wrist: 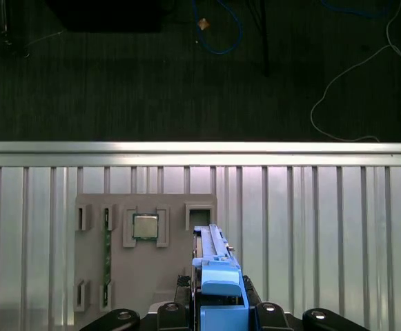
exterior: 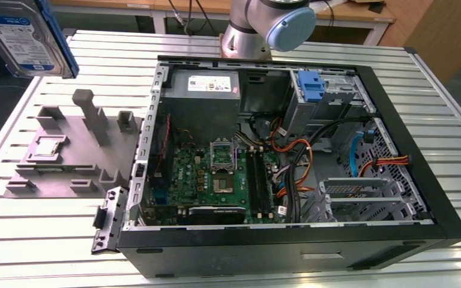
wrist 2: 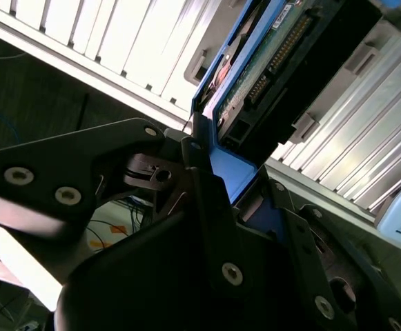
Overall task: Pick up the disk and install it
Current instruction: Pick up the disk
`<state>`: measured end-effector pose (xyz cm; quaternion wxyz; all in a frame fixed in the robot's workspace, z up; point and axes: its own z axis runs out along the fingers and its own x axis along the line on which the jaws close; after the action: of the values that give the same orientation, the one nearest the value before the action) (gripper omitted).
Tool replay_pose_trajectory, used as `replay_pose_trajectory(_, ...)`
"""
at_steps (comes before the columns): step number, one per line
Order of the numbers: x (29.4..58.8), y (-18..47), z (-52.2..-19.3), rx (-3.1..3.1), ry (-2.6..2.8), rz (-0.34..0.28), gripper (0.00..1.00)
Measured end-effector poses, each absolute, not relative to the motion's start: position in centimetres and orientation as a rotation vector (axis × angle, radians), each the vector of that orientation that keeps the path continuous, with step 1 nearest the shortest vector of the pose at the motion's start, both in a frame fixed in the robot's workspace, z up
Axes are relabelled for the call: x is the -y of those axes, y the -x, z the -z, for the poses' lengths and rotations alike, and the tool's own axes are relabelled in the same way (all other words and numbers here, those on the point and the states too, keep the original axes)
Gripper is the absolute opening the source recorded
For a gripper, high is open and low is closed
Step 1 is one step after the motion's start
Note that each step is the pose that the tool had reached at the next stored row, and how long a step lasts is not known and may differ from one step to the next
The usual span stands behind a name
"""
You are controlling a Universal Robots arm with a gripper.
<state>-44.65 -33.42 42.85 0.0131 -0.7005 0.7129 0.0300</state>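
Jaws are seen closed on the blue carrier edge of the disk [wrist: 222, 293], which is clamped in the gripper [wrist: 221, 314] in the first wrist view. In the exterior view the disk is held in the air, label side shown, at ten o'clock from the open computer case [exterior: 446, 231]. It is held over the grey parts fixture [exterior: 62, 153], on which a processor chip [wrist: 145, 225] and a memory stick [wrist: 107, 255] lie. Pickup is judged done; installation is judged not yet begun, since the disk is well apart from the case and its drive cage [exterior: 362, 195]
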Motion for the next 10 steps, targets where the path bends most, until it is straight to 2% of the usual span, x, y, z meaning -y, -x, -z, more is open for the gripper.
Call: replay_pose_trajectory(10,33.42,44.65,-43.69,-2.221,2.182,-0.093,0.37)
